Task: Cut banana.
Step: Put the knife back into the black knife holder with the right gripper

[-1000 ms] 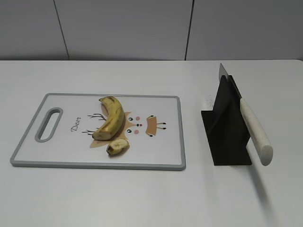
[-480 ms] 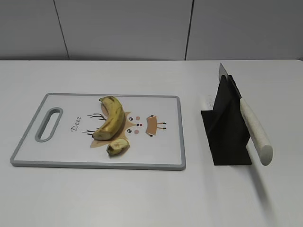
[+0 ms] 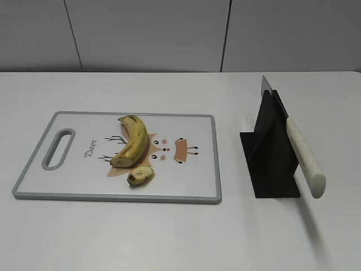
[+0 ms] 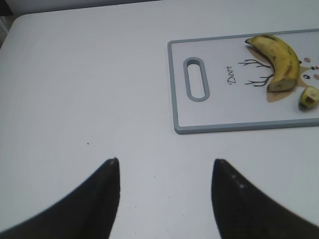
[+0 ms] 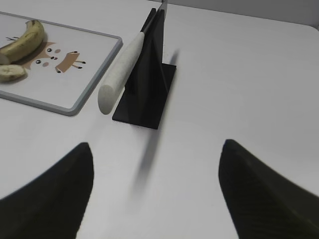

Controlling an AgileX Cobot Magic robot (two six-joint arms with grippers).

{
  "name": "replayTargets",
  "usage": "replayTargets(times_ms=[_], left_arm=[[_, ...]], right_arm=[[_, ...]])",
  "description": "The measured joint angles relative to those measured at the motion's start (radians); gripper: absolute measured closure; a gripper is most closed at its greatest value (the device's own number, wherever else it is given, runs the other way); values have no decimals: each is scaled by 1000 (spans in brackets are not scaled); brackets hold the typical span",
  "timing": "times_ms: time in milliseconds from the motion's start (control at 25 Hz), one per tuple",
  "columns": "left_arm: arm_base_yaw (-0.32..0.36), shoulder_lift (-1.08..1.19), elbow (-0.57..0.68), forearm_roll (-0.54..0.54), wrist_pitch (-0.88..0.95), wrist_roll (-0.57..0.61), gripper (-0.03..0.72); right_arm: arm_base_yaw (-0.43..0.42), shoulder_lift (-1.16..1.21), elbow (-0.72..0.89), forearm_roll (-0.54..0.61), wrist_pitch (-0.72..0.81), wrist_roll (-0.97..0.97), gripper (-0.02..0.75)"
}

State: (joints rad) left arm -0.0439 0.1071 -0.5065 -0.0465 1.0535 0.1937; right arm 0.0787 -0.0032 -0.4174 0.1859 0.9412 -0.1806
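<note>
A yellow banana (image 3: 132, 140) lies on a white cutting board (image 3: 79, 179) with a grey rim and a deer print. A short cut-off piece (image 3: 140, 175) lies just in front of it. Both show in the left wrist view, the banana (image 4: 279, 57) and the piece (image 4: 308, 97), and in the right wrist view, the banana (image 5: 22, 44) and the piece (image 5: 11, 72). A knife with a white handle (image 3: 304, 155) rests in a black stand (image 3: 269, 152), handle toward me. My left gripper (image 4: 164, 162) is open over bare table left of the board. My right gripper (image 5: 155, 147) is open in front of the stand (image 5: 147, 84). Neither arm shows in the exterior view.
The board has a slot handle (image 3: 58, 148) at its left end. The white table (image 3: 169, 237) ends at a grey wall behind.
</note>
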Motion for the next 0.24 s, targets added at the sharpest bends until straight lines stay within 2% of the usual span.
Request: replayTargets(times_ms=[240], left_arm=[[0,0,0,0,0,0,122]], right_arm=[[-1,0,0,1,0,-1,148]])
